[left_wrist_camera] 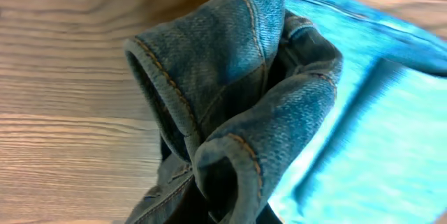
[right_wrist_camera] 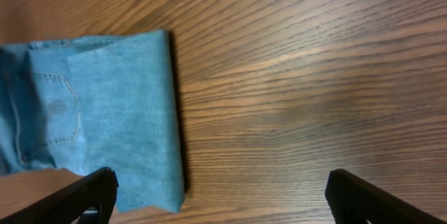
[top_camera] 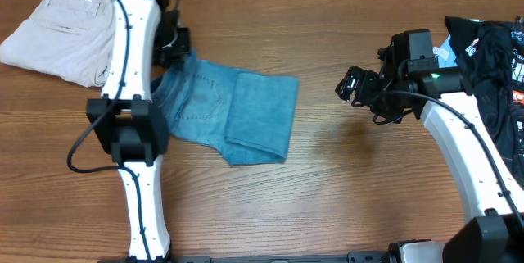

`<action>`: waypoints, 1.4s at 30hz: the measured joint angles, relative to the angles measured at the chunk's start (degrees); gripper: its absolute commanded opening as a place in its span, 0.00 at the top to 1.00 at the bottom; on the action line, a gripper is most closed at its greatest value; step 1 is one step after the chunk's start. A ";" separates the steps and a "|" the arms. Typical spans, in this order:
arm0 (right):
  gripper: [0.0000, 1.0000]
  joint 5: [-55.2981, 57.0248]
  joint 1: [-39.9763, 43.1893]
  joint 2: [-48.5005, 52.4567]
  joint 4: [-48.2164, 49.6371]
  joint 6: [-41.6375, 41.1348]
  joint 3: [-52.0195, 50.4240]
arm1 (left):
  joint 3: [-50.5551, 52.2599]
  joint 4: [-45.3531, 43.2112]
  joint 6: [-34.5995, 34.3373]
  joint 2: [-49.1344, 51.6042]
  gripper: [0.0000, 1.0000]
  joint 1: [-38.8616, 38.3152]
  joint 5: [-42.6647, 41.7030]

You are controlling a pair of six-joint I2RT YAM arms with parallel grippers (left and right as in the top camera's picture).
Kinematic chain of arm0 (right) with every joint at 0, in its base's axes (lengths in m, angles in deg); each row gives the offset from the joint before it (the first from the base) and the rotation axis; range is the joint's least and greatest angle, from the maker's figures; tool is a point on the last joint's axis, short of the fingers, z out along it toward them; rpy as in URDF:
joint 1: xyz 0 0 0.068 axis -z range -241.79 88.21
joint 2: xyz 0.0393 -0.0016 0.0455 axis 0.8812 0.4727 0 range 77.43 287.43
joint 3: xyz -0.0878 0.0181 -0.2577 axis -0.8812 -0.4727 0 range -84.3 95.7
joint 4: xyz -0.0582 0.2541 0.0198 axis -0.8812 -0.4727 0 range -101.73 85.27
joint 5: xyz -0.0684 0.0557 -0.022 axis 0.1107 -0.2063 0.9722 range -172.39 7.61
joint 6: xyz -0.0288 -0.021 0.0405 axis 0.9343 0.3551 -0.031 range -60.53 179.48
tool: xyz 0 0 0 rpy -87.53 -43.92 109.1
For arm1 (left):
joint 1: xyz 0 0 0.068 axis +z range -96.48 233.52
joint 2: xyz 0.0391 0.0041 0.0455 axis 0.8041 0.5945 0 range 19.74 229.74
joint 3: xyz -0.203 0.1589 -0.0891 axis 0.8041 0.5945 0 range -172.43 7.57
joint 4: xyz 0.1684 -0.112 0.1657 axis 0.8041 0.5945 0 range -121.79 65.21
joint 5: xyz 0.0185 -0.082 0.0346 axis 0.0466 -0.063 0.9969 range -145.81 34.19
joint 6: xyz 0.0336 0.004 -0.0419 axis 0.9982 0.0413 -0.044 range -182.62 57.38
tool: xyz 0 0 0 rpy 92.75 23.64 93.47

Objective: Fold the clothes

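- The jeans [top_camera: 233,111] lie on the wooden counter [top_camera: 344,181], a little left of its middle. They are light blue and folded into a compact packet.
- One back pocket [top_camera: 201,99] faces up, and its curved stitching is visible. I can read no brand on it.
- The left fingers [top_camera: 178,48] are at the far left corner of the jeans and are closed tight on the denim there.
- In the left wrist view, a bunched fold of the jeans [left_wrist_camera: 237,91] fills the frame, with tan seams along the edges. The fingers themselves are hidden under the cloth.
- The right fingers [right_wrist_camera: 77,196] stand wide apart and hold nothing. They hover over bare wood to the right of the jeans, well apart from them.
- Beige khaki trousers [top_camera: 61,34] lie to the far left of the jeans, behind the left arm. A small white patch at their top edge is too small to read.
- A black garment [top_camera: 491,50] lies to the far right of the jeans, with a piece of pale blue cloth [top_camera: 442,50] at its edge. It has white print, but the letters are too small to read.
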 measured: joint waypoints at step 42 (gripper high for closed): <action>0.87 -7.34 -8.70 19.32 9.01 -11.26 -5.33 | 0.00 -3.48 -7.45 -8.04 0.96 -18.49 -5.42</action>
